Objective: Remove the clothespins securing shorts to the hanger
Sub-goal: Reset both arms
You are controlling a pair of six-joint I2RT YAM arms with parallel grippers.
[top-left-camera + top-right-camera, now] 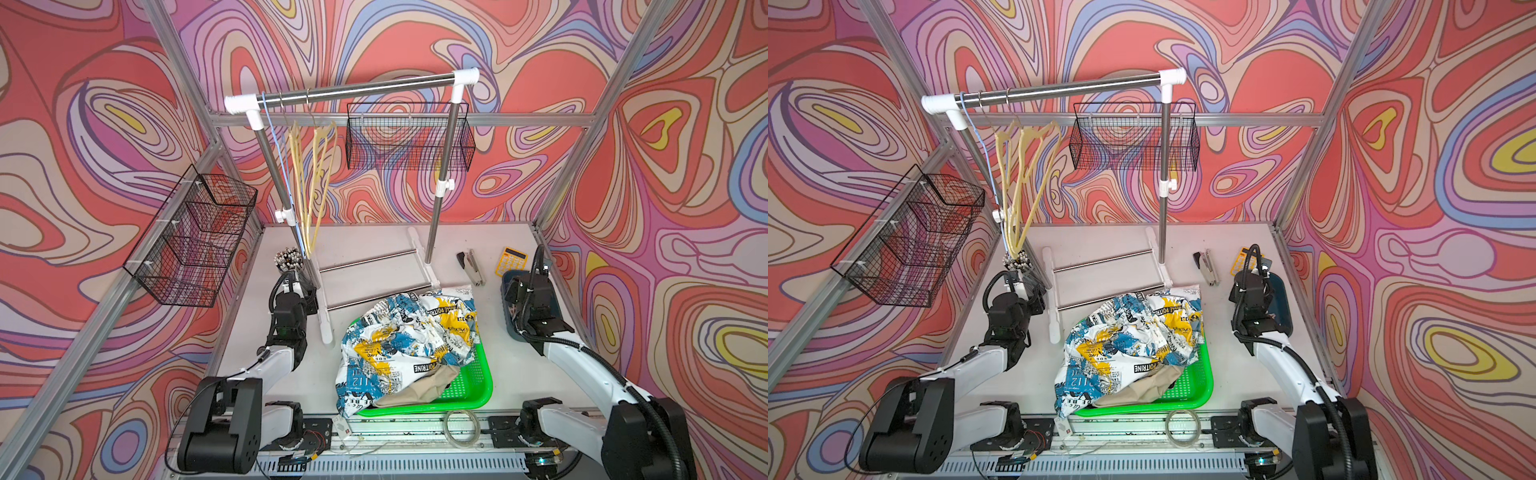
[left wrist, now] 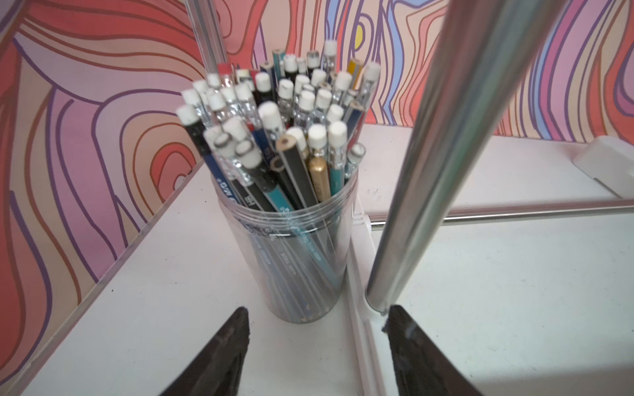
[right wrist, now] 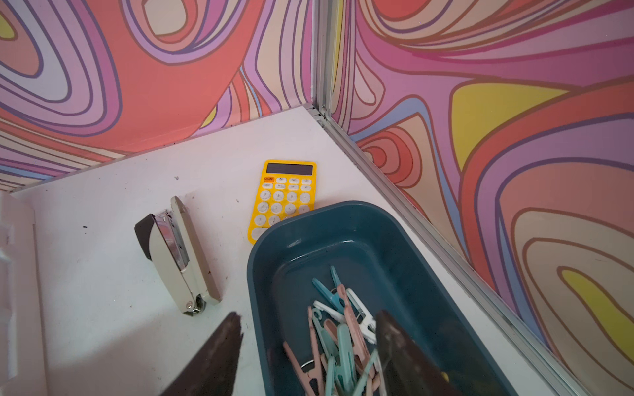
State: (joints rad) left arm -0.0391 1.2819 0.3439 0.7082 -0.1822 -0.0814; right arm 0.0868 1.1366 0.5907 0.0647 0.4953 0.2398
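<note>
Clothespins [image 3: 339, 339] in pink, mint and white lie heaped in the blue tub [image 3: 343, 233] beneath my right fingers [image 3: 223, 353], which stand apart, gripping nothing. Printed shorts [image 1: 399, 332] spill over a beige pair [image 1: 415, 395] in the green basket [image 1: 436, 409] at the front of the counter [image 1: 515, 365]. My left fingers [image 2: 233, 353], spread wide and empty, face a pencil jar [image 2: 291, 257] beside the rack post [image 2: 429, 171]. Farther back, hangers [image 1: 308, 237] dangle from the rail [image 1: 353, 89].
</note>
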